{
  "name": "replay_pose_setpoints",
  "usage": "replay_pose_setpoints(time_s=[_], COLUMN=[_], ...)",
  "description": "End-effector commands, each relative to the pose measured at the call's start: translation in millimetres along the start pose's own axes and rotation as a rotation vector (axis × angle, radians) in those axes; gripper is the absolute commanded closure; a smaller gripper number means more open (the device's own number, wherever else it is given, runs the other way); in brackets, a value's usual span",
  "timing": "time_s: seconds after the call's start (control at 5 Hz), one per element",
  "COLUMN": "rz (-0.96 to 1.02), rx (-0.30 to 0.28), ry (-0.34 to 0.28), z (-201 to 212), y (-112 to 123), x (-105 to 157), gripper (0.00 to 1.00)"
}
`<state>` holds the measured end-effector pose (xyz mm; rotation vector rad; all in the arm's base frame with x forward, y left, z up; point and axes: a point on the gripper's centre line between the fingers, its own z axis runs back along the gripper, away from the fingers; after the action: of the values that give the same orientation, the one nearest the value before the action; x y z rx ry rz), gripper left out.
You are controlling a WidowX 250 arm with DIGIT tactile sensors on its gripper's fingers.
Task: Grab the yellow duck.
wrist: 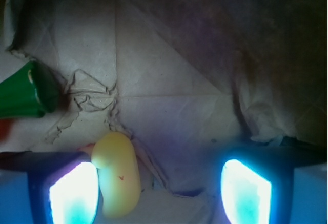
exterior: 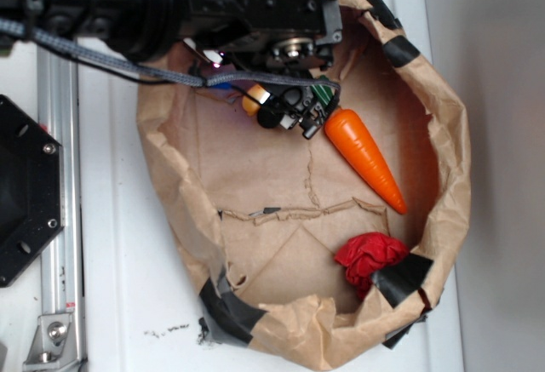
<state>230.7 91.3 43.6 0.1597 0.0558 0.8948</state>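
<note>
Two fingers of the end effector (wrist: 159, 188) are standing spread apart in the wrist view, glowing blue-white at the bottom edge; the end effector is released and is gripping nothing. The yellow duck (wrist: 119, 175) is lying between the fingers, pressed close against the inner face of the finger on the view's left (wrist: 74, 193), well apart from the other finger (wrist: 246, 190); its far end is reaching beyond the fingertips. The duck is resting on the creased floor of the brown paper bag (exterior: 281, 244); in the exterior view only a small yellow patch of the duck (exterior: 250, 105) is showing under the arm. The carrot (exterior: 368, 159) is lying just beside the end effector, its green top (wrist: 28, 92) nearest and its tip pointing away. The red cloth (exterior: 369, 255) is sitting well apart, near the bag's wall. The bag is standing on the white desk (exterior: 119, 261).
</note>
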Motion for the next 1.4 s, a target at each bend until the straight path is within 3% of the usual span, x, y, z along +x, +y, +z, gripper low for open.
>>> replay_pose_setpoints(time_s=[0.0, 0.4, 1.2], rz=[0.024, 0.045, 0.06], rx=[-0.042, -0.051, 0.001], ry=[-0.051, -0.067, -0.059], z=[14.3, 19.7, 4.3], y=[21.3, 25.8, 25.4], x=[3.1, 6.6, 7.2], gripper=[0.0, 0.0, 0.0])
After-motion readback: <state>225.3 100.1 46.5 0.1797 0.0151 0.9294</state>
